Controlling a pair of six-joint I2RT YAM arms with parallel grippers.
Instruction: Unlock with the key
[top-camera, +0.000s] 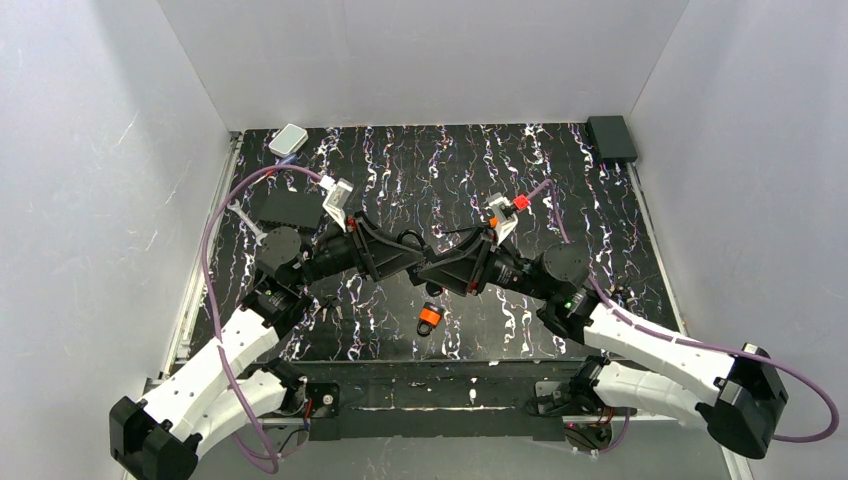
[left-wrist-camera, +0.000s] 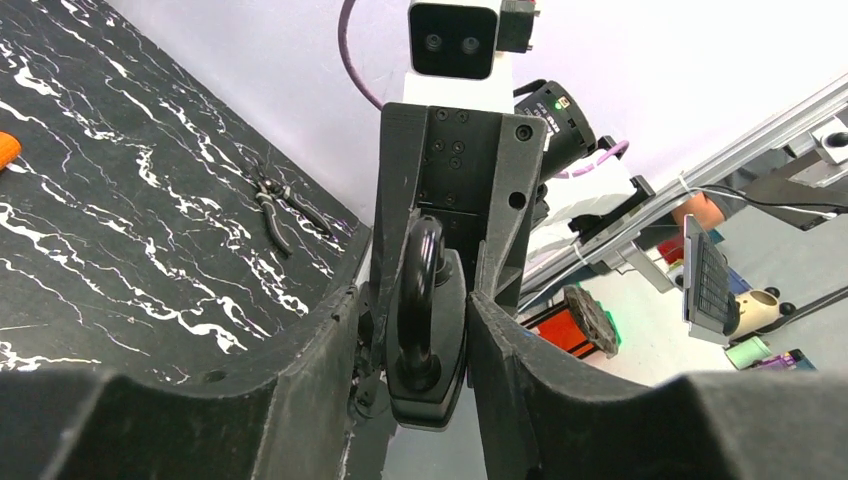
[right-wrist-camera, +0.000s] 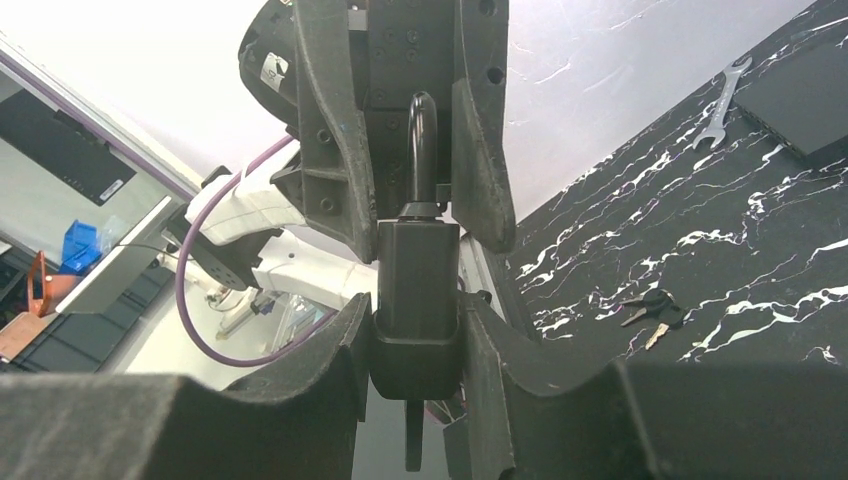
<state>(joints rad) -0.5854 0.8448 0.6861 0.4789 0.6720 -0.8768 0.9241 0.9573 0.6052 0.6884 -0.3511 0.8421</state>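
Observation:
A black padlock (right-wrist-camera: 417, 270) hangs in the air between both grippers at mid-table. My right gripper (right-wrist-camera: 417, 330) is shut on its body. A thin dark piece (right-wrist-camera: 413, 440), seen edge-on and likely the key's head, sticks out under the body. The shackle (right-wrist-camera: 422, 140) points to the back of the table, past my left gripper (left-wrist-camera: 420, 330), whose fingers close on the top of the padlock body (left-wrist-camera: 425, 400). In the top view the two grippers, left (top-camera: 415, 262) and right (top-camera: 440, 272), meet tip to tip, hiding part of the lock.
A small orange padlock (top-camera: 430, 318) lies on the mat just below the grippers. Two loose black-headed keys (right-wrist-camera: 645, 310) lie at front left. A silver wrench (right-wrist-camera: 725, 88) and a black box (right-wrist-camera: 805, 90) are at the left. Dark pliers (left-wrist-camera: 285, 210) lie on the mat.

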